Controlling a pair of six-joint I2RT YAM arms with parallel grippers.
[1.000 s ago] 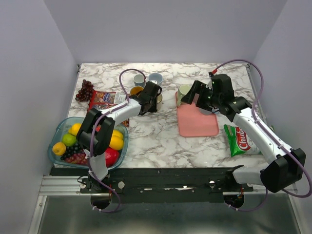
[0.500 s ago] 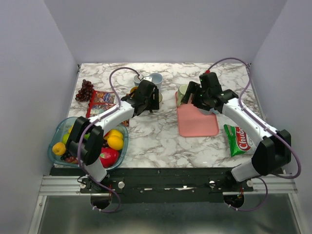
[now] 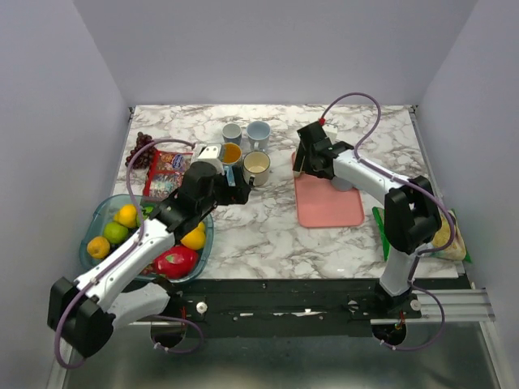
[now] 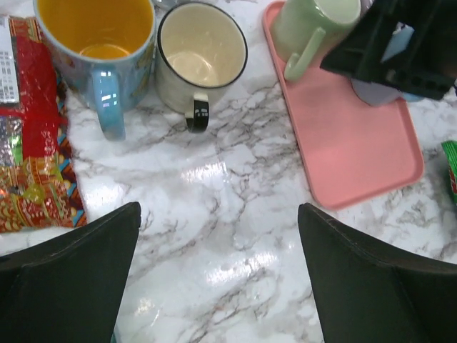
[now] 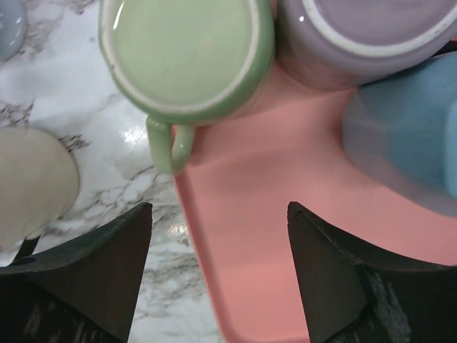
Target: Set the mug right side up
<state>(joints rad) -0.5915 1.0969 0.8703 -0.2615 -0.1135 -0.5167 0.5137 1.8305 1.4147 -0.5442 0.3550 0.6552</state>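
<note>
My right claw (image 5: 218, 275) is spread wide with nothing between its fingers (image 5: 86, 271). It hangs over the far left part of the pink tray (image 5: 271, 236). Just beyond the fingertips stands the green mug (image 5: 186, 50), mouth down at the tray's far left corner. Its flat base faces my wrist camera and its handle points toward the near side. Close against its right side on the tray is a purple mug (image 5: 364, 36); I cannot tell whether the two touch. A blue mug (image 5: 407, 136) sits nearer, on the tray's right side.

My left claw (image 4: 221, 279) is also spread wide and empty, hovering above the bare marble table (image 4: 228, 186) to the left of the tray. Beyond it a cream mug (image 4: 201, 57) stands upright, its black handle toward me. Just left of that is an orange-lined mug (image 4: 96, 36), also upright, with a blue handle. Further left a red snack packet (image 4: 36, 143) lies flat. From above, a fruit bowl (image 3: 89, 227) sits at the table's near left edge.
</note>
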